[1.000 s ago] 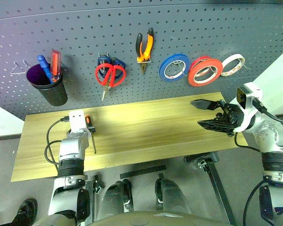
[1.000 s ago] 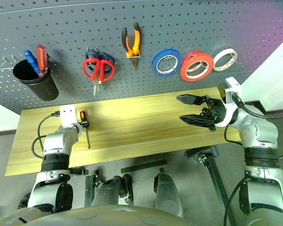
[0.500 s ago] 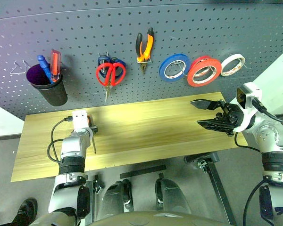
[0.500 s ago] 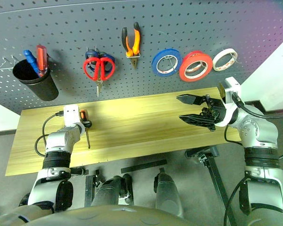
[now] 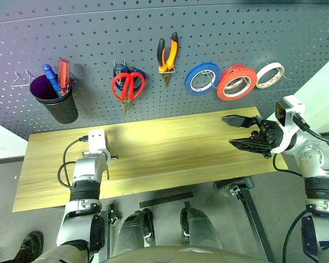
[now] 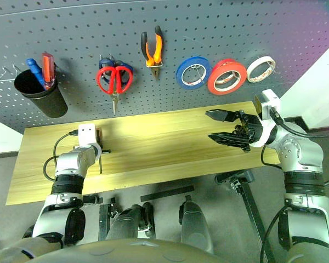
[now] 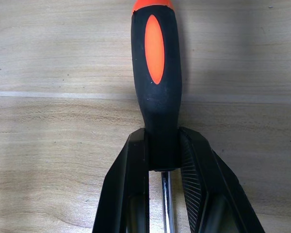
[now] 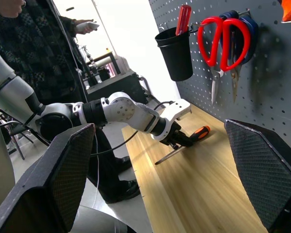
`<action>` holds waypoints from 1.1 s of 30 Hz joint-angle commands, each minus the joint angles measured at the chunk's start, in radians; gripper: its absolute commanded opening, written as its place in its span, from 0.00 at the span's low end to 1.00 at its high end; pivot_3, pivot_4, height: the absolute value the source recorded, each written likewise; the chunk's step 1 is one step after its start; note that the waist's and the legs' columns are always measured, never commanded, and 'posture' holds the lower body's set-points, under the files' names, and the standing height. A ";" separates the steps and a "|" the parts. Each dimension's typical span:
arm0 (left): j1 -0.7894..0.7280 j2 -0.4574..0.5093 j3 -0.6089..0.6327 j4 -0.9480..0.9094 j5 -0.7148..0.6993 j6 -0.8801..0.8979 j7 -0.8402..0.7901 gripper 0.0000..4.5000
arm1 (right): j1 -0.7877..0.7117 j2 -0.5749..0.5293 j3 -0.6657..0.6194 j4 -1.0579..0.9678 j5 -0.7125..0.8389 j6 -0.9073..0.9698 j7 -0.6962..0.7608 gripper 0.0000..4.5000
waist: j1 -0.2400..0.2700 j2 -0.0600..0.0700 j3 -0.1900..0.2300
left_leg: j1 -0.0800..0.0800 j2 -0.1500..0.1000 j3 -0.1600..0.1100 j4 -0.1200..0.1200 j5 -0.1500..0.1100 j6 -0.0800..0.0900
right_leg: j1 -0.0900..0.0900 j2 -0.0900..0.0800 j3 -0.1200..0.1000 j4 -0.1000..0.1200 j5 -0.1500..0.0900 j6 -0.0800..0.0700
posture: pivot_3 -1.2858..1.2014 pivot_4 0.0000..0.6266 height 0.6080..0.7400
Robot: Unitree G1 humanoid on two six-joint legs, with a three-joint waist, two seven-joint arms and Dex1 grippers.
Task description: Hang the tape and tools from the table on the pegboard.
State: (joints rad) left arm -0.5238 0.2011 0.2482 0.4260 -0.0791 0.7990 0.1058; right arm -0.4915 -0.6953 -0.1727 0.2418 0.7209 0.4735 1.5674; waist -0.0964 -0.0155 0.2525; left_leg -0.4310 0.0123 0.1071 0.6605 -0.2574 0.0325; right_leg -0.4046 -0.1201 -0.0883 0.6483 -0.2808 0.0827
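cup beside, perhaps touching, scissors

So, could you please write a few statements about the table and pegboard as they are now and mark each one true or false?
1. The left tool is shut on the screwdriver handle. True.
2. The screwdriver hangs on the pegboard. False: it lies on the table.
3. The right tool holds a tape roll. False: it is open and holds nothing.
4. The pliers hang on the pegboard. True.
5. The big red tape roll lies on the table. False: it hangs on the pegboard beside the blue roll.
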 commanded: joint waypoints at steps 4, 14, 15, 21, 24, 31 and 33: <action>0.106 -0.011 -0.062 -0.147 0.038 -0.071 0.002 0.12 | -0.012 -0.013 -0.030 -0.011 0.009 -0.010 -0.001 1.00 | -0.002 0.000 0.000 | 0.000 0.000 0.000 0.000 -0.001 -0.001 | 0.000 0.000 0.000 -0.001 0.000 0.000 | 0.40 0.40 1.00; 0.352 0.026 -0.196 -0.387 0.133 -0.368 -0.072 0.12 | -0.024 -0.012 -0.026 0.008 0.003 -0.018 0.009 1.00 | -0.001 0.001 0.000 | 0.000 0.000 0.000 -0.002 -0.002 0.000 | -0.001 -0.002 -0.001 -0.002 0.000 0.000 | 0.41 0.40 1.00; 0.375 0.024 -0.195 -0.409 0.130 -0.387 -0.073 0.12 | -0.026 -0.011 -0.025 0.011 0.002 -0.019 0.010 1.00 | -0.001 0.001 0.001 | 0.000 0.000 0.000 -0.002 -0.002 0.000 | -0.001 -0.002 -0.001 -0.003 0.000 0.000 | 0.41 0.40 1.00; 0.485 0.033 -0.231 -0.521 0.150 -0.417 -0.110 0.12 | -0.036 -0.009 -0.021 0.030 -0.005 -0.027 0.019 1.00 | 0.000 0.002 0.001 | 0.000 0.000 0.000 -0.003 -0.002 0.000 | -0.001 -0.003 -0.002 -0.004 0.000 -0.001 | 0.41 0.40 1.00; 0.522 0.059 -0.257 -0.544 0.205 -0.490 -0.102 0.12 | -0.043 -0.007 -0.018 0.042 -0.009 -0.033 0.022 1.00 | 0.000 0.002 0.001 | 0.000 -0.001 0.000 -0.004 -0.002 0.001 | -0.001 -0.004 -0.003 -0.005 0.000 -0.001 | 0.42 0.39 1.00; 0.597 0.083 -0.274 -0.611 0.271 -0.732 -0.081 0.12 | -0.053 -0.005 -0.013 0.061 -0.014 -0.043 0.029 1.00 | 0.000 0.003 0.002 | 0.000 -0.001 0.000 -0.009 0.000 0.003 | -0.001 -0.004 -0.005 -0.010 0.000 -0.001 | 0.42 0.39 1.00; 0.593 0.081 -0.267 -0.625 0.272 -0.764 -0.083 0.12 | -0.056 -0.004 -0.013 0.066 -0.016 -0.045 0.031 1.00 | 0.000 0.003 0.002 | 0.000 -0.001 0.000 -0.011 0.000 0.003 | 0.000 -0.005 -0.007 -0.013 0.000 -0.001 | 0.42 0.39 1.00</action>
State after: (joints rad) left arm 0.0679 0.2804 -0.0257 -0.1438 0.1826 0.0848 0.0120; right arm -0.5280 -0.6946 -0.1696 0.3113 0.7002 0.4416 1.5856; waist -0.0968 -0.0122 0.2542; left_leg -0.4311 0.0114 0.1076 0.6487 -0.2574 0.0358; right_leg -0.4045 -0.1249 -0.0958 0.6343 -0.2805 0.0817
